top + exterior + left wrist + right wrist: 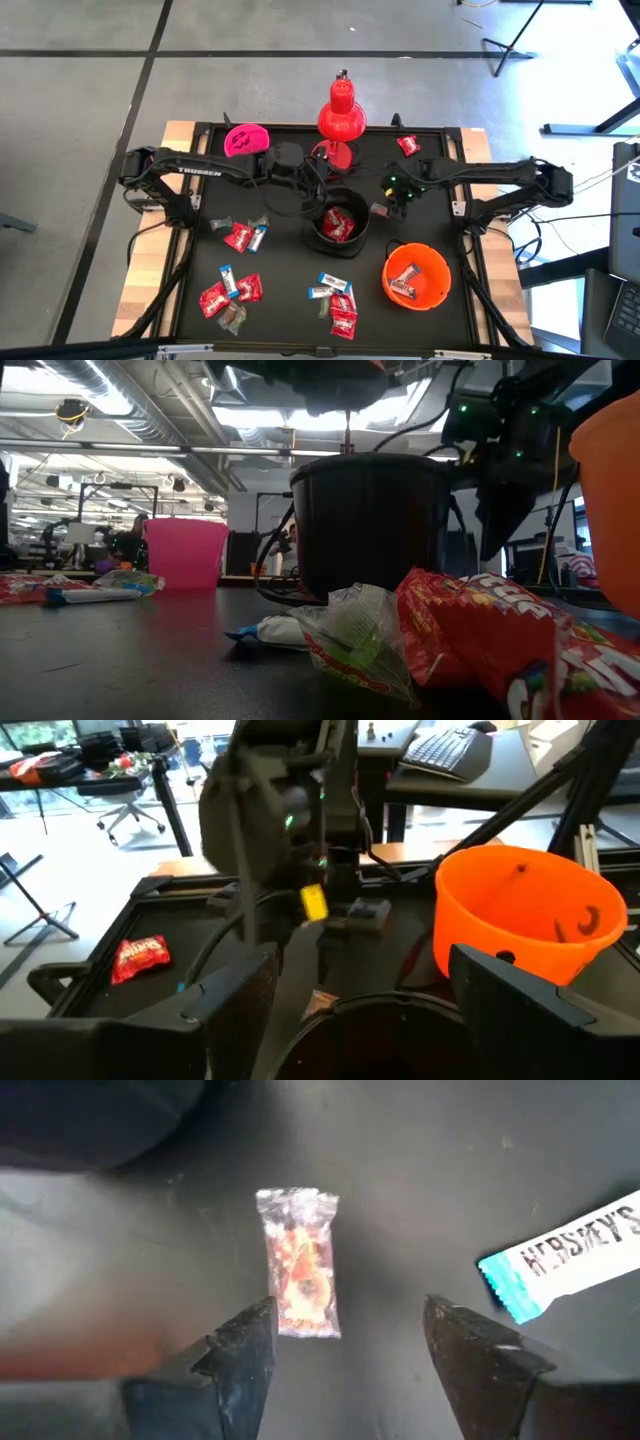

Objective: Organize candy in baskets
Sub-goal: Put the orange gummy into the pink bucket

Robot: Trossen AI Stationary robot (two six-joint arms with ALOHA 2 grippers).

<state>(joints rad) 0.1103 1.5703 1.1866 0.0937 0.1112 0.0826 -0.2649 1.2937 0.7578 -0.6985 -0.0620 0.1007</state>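
Note:
The black basket (315, 237) stands mid-table with red candy (338, 222) inside. My left gripper (370, 1000) hovers open just over its rim (380, 1017). My right gripper (350, 1350) is open and points down at the table right of the black basket. A small clear-wrapped orange candy (300, 1260) lies flat between its fingers, closer to one finger (245, 1355); a white-and-blue candy (570, 1255) lies outside the other. The orange basket (416, 275) holds some candy. The pink basket (246, 140) stands at the far left.
Loose candy lies in groups at the near left (230, 290), left of the black basket (242, 235) and near centre (335, 300); one red piece (407, 145) lies far right. A red desk lamp (340, 115) stands at the far edge behind the black basket.

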